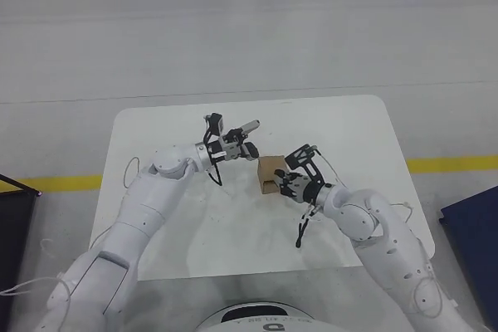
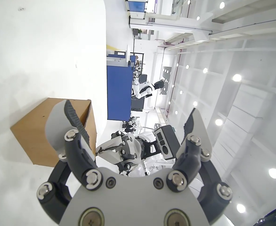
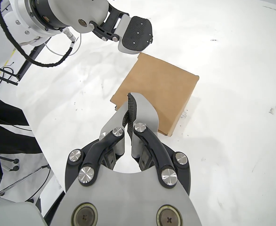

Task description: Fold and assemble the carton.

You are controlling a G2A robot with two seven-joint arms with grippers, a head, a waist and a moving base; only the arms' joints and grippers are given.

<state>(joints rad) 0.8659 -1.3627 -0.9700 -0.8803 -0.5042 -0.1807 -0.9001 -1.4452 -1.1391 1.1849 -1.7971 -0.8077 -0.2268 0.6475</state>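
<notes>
Carton [image 1: 271, 173]: brown cardboard, closed into a box shape and resting flat on the table [image 1: 191, 241] near its middle, a little toward the robot's right. The top face is plain and its edges look crisp. One lower corner shows a small notch in the right wrist view [image 3: 156, 88].

Table: white, with rounded corners. Bare surface lies on every side of the carton, widest toward the left edge and the right edge. The carton stands well apart from every table edge.

Left gripper [image 1: 251, 139]: fingers spread wide with nothing between them, held above the table just beside the carton's far left corner. One ribbed pad [image 3: 138, 34] sits close over that corner; contact cannot be told. From its own wrist [image 2: 131, 109], the carton [image 2: 34, 130] lies off to the side of one finger, not between the two.

Right gripper [image 3: 129, 98]: fingers drawn together, with the tips at the carton's near edge on the robot's right. Whether any cardboard lies between the pads cannot be told. The same gripper [image 1: 282, 178] meets the carton's side from the robot's right.

Floor line [image 1: 465, 163]: yellow strip beyond the table's right edge.
</notes>
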